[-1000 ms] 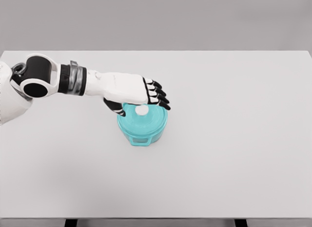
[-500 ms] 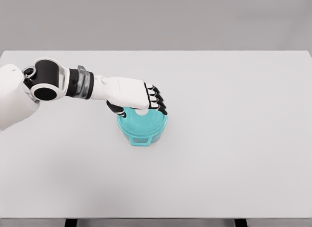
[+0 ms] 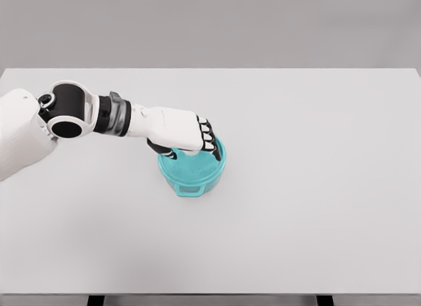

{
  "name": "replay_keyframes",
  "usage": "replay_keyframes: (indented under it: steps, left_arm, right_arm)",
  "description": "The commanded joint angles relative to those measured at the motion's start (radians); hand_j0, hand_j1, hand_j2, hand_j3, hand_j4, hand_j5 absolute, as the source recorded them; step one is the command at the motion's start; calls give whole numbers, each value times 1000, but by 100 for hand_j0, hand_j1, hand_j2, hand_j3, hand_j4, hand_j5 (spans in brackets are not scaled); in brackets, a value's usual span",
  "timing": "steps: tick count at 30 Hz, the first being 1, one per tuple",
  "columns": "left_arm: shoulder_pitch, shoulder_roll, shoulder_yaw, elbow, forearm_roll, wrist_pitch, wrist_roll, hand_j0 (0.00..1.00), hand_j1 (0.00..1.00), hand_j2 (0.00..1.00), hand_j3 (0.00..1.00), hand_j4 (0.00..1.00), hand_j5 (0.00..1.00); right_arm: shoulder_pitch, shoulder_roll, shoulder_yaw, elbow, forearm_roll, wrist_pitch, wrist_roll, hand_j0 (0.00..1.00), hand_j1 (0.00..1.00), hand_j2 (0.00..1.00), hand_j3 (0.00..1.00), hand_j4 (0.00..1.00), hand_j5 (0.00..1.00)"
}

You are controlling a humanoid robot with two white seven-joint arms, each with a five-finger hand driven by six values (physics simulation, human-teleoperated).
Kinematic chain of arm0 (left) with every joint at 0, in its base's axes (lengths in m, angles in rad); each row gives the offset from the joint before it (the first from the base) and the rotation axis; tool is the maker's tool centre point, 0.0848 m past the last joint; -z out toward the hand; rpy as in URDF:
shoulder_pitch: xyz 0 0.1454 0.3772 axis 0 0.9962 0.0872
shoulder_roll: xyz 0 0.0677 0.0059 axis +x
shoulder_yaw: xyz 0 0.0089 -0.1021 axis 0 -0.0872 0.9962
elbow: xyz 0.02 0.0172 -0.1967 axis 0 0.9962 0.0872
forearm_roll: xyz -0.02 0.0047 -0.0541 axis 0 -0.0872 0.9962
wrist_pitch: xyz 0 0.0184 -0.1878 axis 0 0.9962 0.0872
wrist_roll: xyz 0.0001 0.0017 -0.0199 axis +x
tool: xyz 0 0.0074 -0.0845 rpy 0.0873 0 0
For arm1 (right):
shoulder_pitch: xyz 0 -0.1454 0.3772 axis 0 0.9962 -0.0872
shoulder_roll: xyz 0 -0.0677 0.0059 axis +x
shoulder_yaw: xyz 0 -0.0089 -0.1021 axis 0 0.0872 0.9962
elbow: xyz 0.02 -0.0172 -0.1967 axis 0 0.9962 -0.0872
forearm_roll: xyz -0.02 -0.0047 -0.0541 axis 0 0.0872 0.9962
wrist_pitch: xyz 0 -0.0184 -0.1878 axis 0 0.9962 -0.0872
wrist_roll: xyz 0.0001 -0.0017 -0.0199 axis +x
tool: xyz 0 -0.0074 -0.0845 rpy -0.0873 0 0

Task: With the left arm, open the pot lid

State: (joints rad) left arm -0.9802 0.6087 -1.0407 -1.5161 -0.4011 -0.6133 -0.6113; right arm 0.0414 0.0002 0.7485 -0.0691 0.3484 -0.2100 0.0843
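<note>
One pot [image 3: 192,176] is all you have to work with, a teal one, and it stands a little left of the middle of the single white table [image 3: 316,187]. One lid [image 3: 197,165] of the same teal sits on top of it, flat and closed, with no gap showing between lid and rim. You have one arm in view: the left arm [image 3: 99,115] comes in from the picture's left edge and stretches across to the pot. Your left hand [image 3: 181,131] rests over the far half of the lid, palm down, with the fingers [image 3: 209,140] curled downward over the centre where the knob would be. The knob itself is hidden beneath the hand, so you can count four dark fingertips bent down and one thumb [image 3: 161,149] tucked against the lid's left side. The hand is still closing around the lid's handle from above. The pot's one visible side handle faces you at the near rim.
</note>
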Motion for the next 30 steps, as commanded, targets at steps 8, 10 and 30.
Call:
replay_keyframes:
  steps: [8,10,30]
  left_arm:
    - [2,3,1,1,4,2,0,73,73,73,73,73,73]
    - [2,3,1,1,4,2,0,71,71,71,71,71,71]
    - [0,11,1,-1,5,2,0,54,54,54,54,54,54]
  right_arm:
    - [0,0,0,0,0,0,0,100,100,100,100,100,100]
    - [0,0,0,-1,0,0,0,100,100,100,100,100,100]
    - [0,0,0,-1,0,0,0,100,100,100,100,100,100]
